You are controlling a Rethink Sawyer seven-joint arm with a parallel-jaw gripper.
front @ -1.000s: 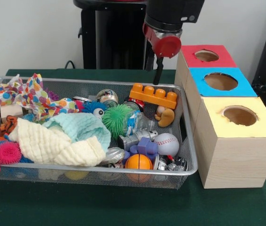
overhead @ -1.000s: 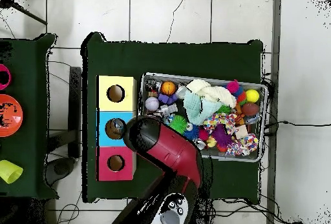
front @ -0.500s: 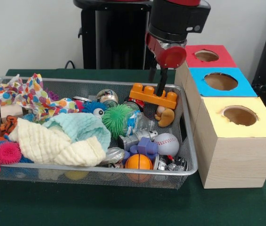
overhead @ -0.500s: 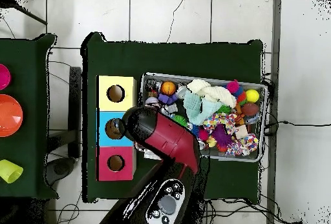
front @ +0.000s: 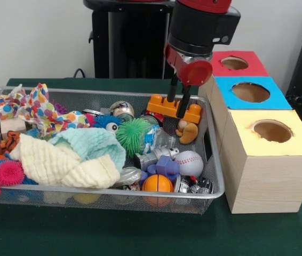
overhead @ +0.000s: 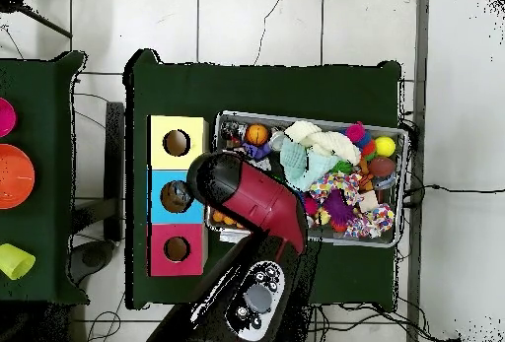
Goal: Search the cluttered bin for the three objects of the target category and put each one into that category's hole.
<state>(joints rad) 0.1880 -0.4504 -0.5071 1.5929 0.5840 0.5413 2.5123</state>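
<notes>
Crinkly clear plastic bottle with blue label print (front: pixel 156 140) sits mid-right in the silver wire-mesh bin (front: pixel 213 160), looks light and slippery, so pinch its crushed middle; the hand (front: pixel 175 107) hangs open above the orange toy brick (front: pixel 175 108).

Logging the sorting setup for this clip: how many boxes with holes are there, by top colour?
Red-topped box: 1
Blue-topped box: 1
Yellow-topped box: 1
Total: 3
</notes>
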